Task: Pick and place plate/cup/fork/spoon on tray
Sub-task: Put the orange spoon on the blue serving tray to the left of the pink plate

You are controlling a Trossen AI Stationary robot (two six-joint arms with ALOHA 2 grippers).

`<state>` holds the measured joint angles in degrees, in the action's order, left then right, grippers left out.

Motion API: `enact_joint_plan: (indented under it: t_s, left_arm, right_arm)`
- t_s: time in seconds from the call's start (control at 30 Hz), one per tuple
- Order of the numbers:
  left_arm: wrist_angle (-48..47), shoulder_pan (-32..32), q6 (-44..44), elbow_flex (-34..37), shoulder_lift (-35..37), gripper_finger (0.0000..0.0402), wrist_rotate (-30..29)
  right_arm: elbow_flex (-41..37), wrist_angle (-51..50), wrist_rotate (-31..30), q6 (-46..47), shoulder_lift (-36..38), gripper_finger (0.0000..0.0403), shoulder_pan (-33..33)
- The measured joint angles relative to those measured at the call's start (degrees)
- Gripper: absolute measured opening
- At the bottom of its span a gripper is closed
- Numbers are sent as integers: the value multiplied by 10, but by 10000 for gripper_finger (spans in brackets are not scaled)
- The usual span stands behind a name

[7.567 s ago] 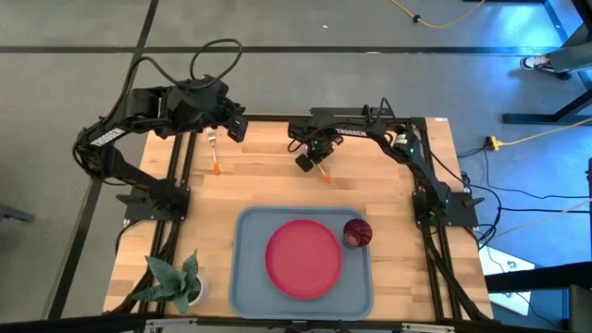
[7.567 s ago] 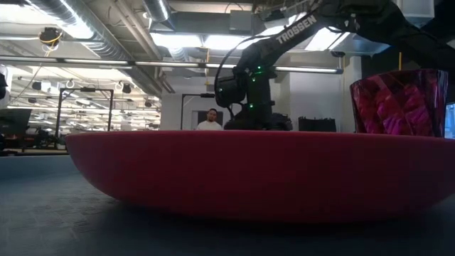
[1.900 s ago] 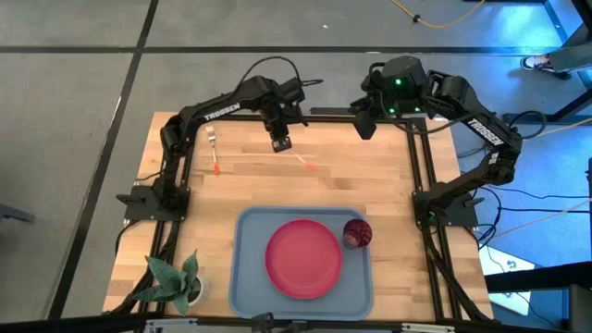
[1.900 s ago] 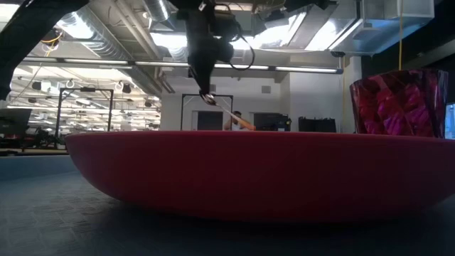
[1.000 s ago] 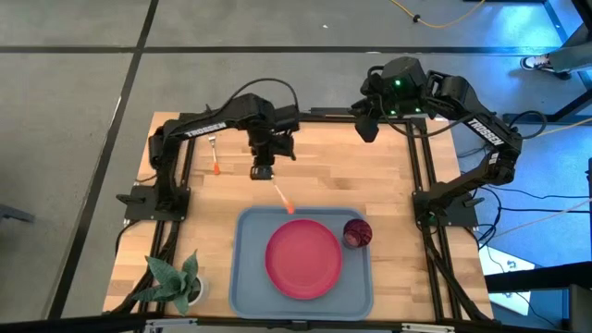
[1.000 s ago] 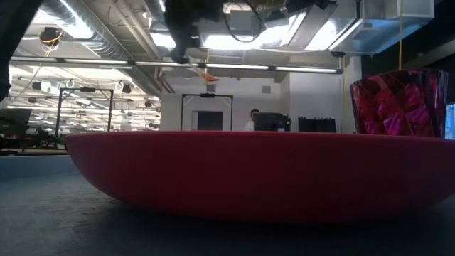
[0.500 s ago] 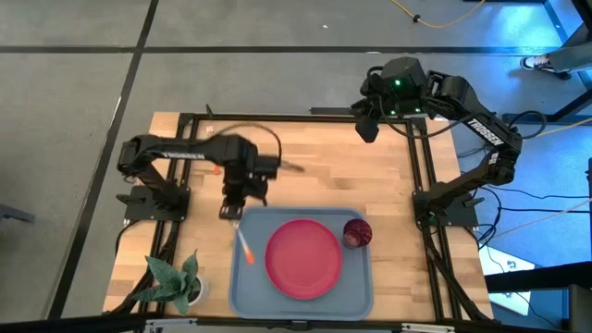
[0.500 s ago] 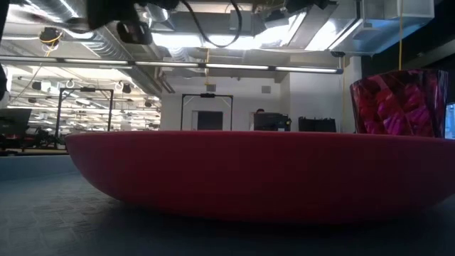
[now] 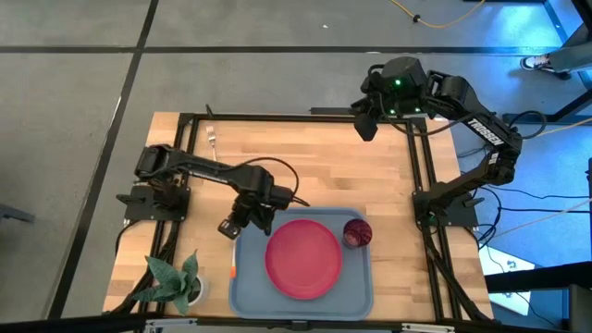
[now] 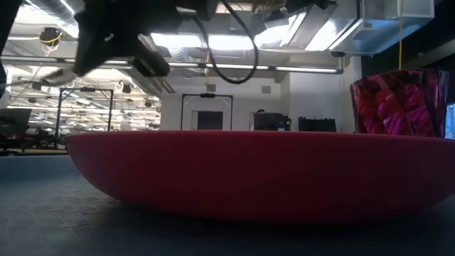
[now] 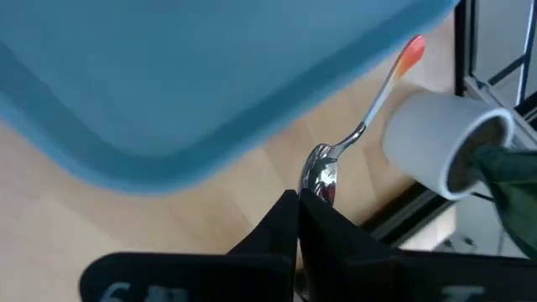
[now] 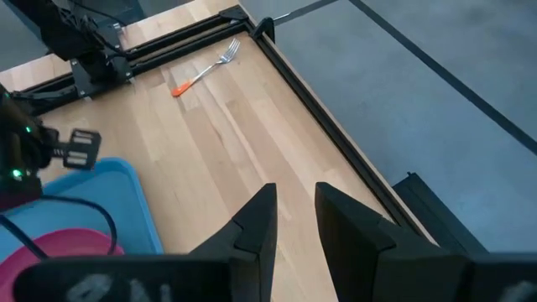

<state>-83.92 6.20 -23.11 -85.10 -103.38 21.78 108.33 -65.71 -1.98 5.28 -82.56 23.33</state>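
Left gripper (image 9: pixel 228 228) clenched on spoon (image 11: pixel 336 158) by its bowl, at tray's (image 9: pixel 242 294) upper-left corner, lower centre-left of the high view.
Orange handle tip pokes out beside tray's left rim. Plate (image 9: pixel 303 258) and cup (image 9: pixel 358 233) sit on tray; fork (image 12: pixel 204 70) lies upper left on table. Right gripper (image 12: pixel 294 220) waits upper right, fingers apart, empty.

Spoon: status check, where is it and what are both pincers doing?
Left pincer shut on spoon, at tray left edge. Right pincer open, parked at far right corner. Fork still on table. Nothing blocking.
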Motion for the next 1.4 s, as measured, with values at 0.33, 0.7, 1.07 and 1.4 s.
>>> enact_joint_plan:
  t_s: [0.33,0.7,1.07,1.4]
  left_arm:
    - [79,0,-48,0,-62,0,5]
    - [125,-5,-74,-1,-112,0,56]
    - [209,-19,-60,-2,-135,0,66]
    - [214,-28,-60,0,-164,0,62]
  right_arm:
    - [0,0,0,-1,0,90,0]
    - [0,-1,0,-12,0,90,0]
    - [0,-2,0,-11,0,90,0]
    - [0,-2,0,-11,0,90,0]
